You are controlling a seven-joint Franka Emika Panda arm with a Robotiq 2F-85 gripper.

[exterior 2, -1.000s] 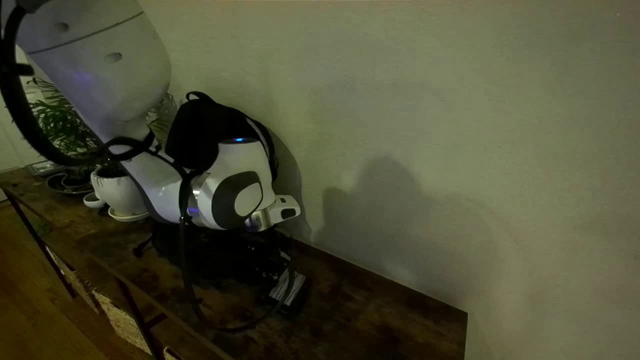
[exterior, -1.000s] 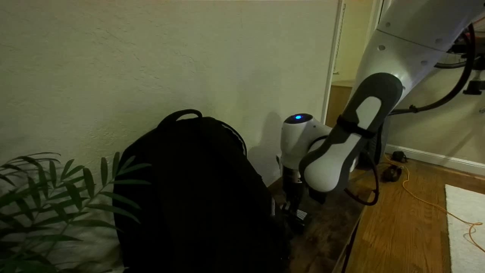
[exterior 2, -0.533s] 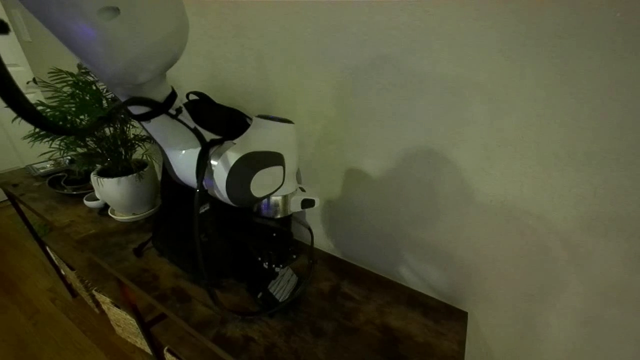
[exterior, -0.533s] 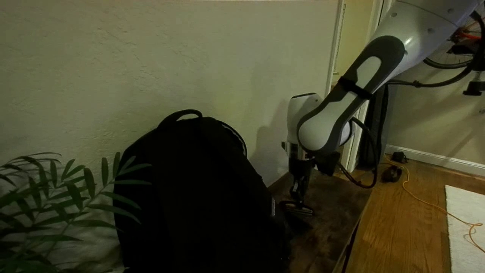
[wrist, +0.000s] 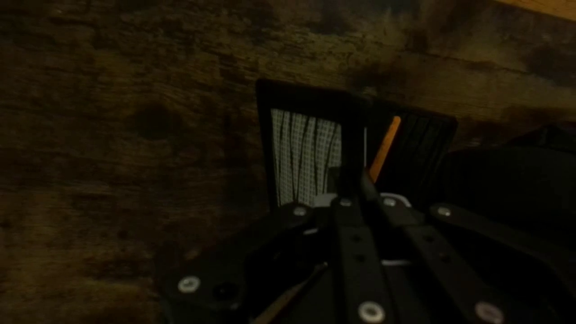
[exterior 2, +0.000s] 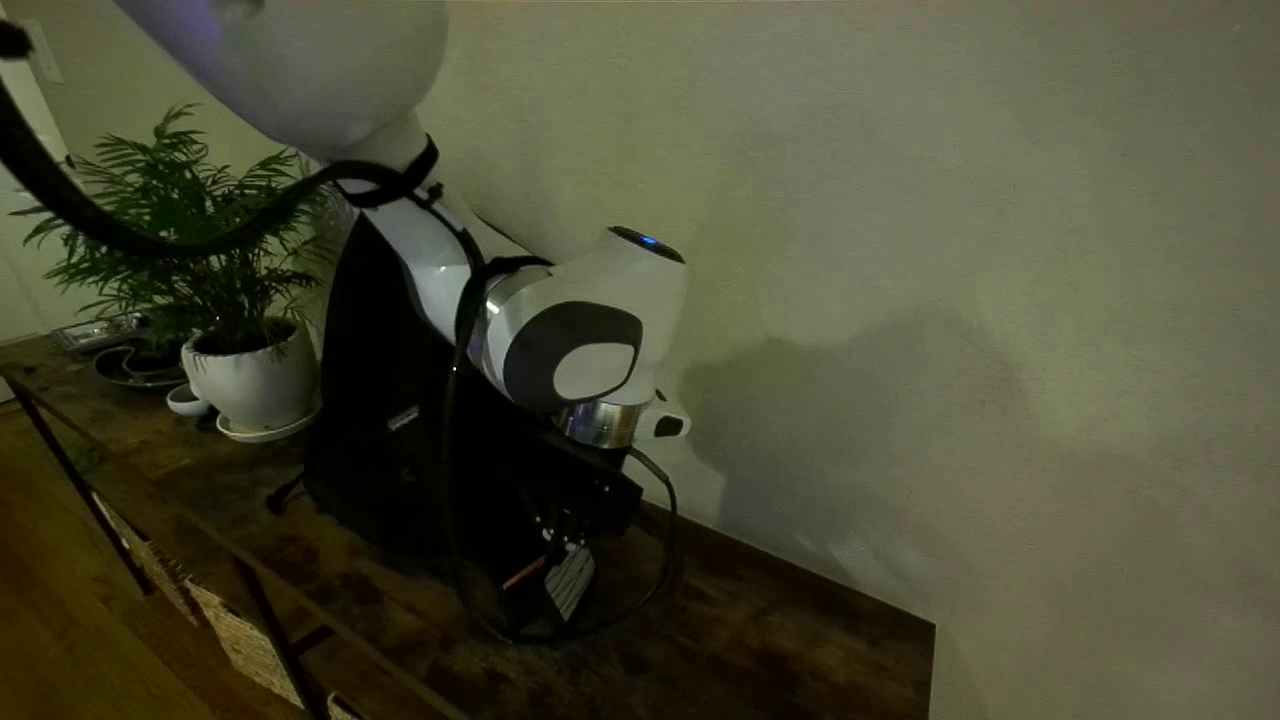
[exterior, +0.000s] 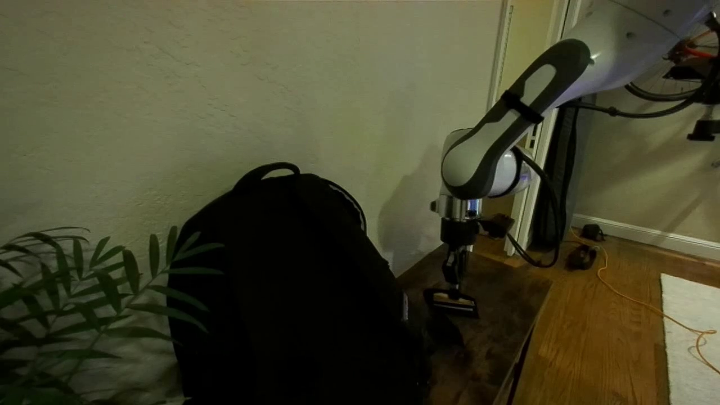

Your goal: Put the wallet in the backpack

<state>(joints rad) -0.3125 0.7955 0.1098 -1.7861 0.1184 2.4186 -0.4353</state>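
The place looks like a home. A wood floor (exterior: 596, 326) shows in an exterior view, with a pale rug (exterior: 683, 360) on it and an orange cord (exterior: 638, 304) running loosely from floor to rug. Behind, a white baseboard (exterior: 647, 235) runs along a plain wall (exterior: 624, 174), and a door frame (exterior: 499, 62) and part of a bicycle wheel (exterior: 662, 97) are in sight. In an exterior view, a leafy plant (exterior 2: 205, 285) grows in a white pot (exterior 2: 255, 390) on a saucer (exterior 2: 240, 433), near a small white bowl (exterior 2: 188, 405), all on a long brown table (exterior 2: 760, 640) with a tan box or basket (exterior 2: 245, 635) beneath.
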